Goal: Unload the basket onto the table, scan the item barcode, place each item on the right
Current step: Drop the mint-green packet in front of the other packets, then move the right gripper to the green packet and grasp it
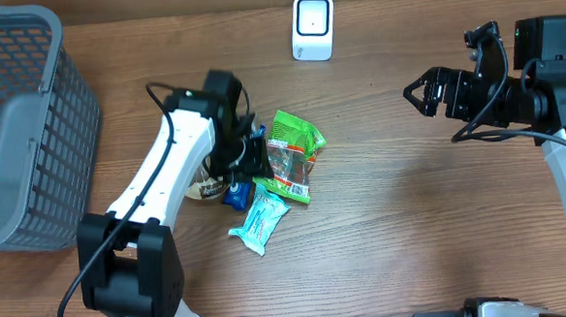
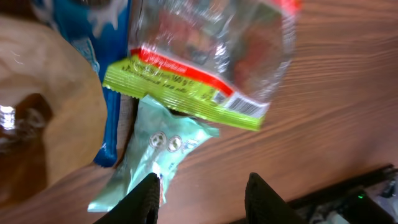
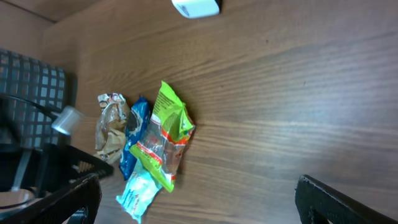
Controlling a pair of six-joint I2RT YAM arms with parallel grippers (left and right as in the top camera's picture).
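Operator: Packet position?

Observer: Green packet [image 1: 291, 156] lies in the middle of the desk [image 1: 413, 229], on a small pile. It overlaps a mint packet [image 1: 260, 221] and sits just beside a blue packet [image 1: 236, 194]. Its barcode [image 2: 245, 107] faces up on the green end strip.

Operator: Hands?

Observer: Left hand [image 2: 203, 177] hovers over the pile, fingers parted, nothing between them. Right hand [image 1: 416, 95] hangs at the right, spread wide and empty.

Operator: How will it handle?

Observer: Light, I'd judge, and crinkly and slick. The clear film will flex and the contents may shift. Pinch a sealed edge away from the barcode, leaving the code uncovered and flat for the scanner [image 1: 312, 27] at the far side.
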